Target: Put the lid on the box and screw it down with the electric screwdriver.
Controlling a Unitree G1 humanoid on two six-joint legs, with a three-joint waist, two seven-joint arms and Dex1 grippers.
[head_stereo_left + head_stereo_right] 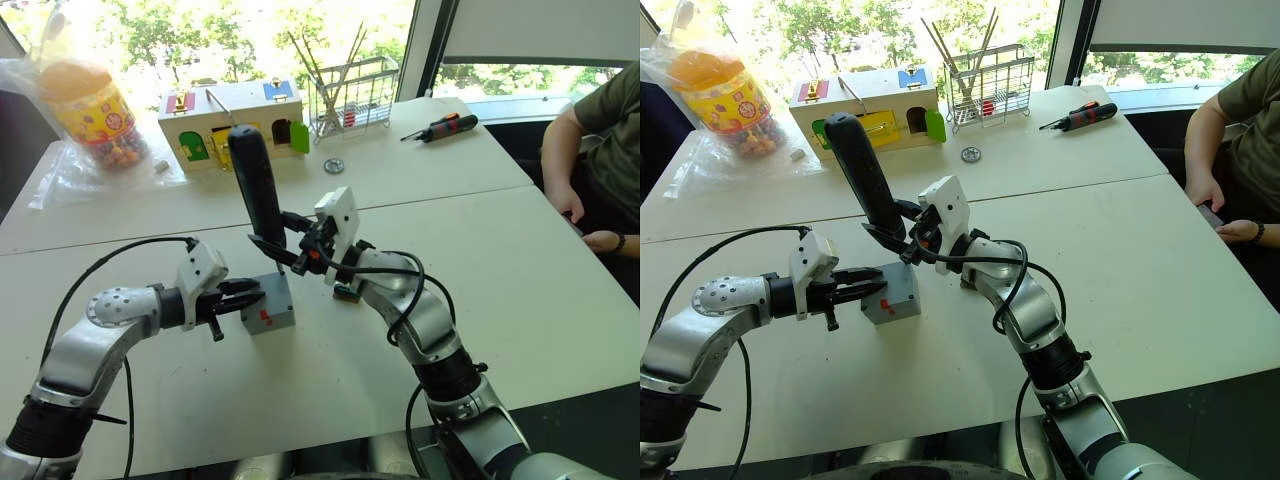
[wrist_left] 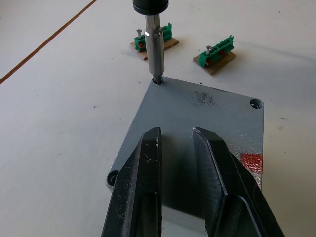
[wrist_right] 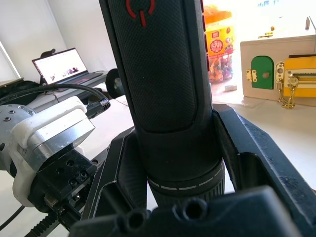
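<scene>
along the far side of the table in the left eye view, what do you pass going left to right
candy jar → toy house → wire rack → hand screwdriver → person
</scene>
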